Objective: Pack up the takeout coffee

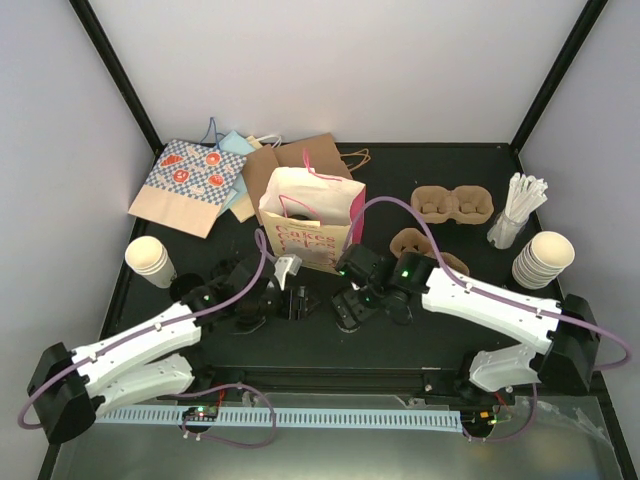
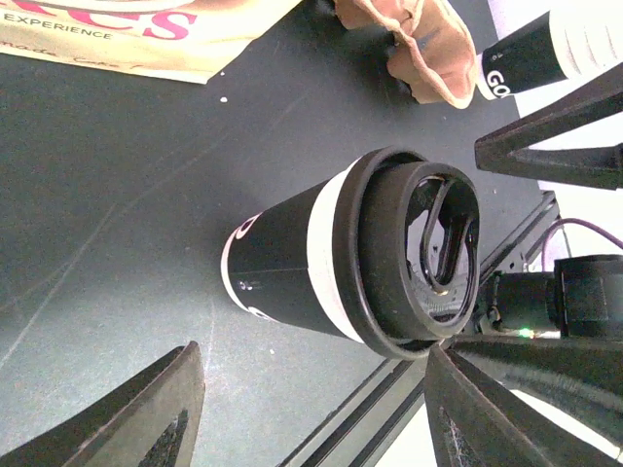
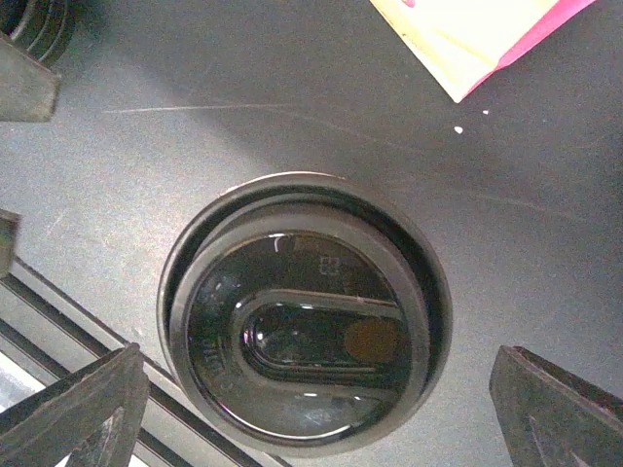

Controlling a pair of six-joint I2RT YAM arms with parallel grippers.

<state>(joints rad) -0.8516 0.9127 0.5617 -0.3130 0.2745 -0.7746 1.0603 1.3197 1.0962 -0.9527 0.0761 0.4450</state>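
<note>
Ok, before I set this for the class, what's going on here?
Two robot arms are packing takeout coffee. The left claw straddles one lidded cup, jaws apart, not touching it. The right claw hangs open straight above a second cup's black lid. Both cups sit on the table, and the paper bag stands open behind them.

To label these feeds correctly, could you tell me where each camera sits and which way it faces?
Top external: above and behind the arms, looking down on the table; left arm and right arm show.
Left wrist: on the left arm, angled at a lidded cup; left hand's fingers below.
Right wrist: straight down on a black lid; right hand's fingers at corners.
Shared: the paper bag, in all three.
</note>
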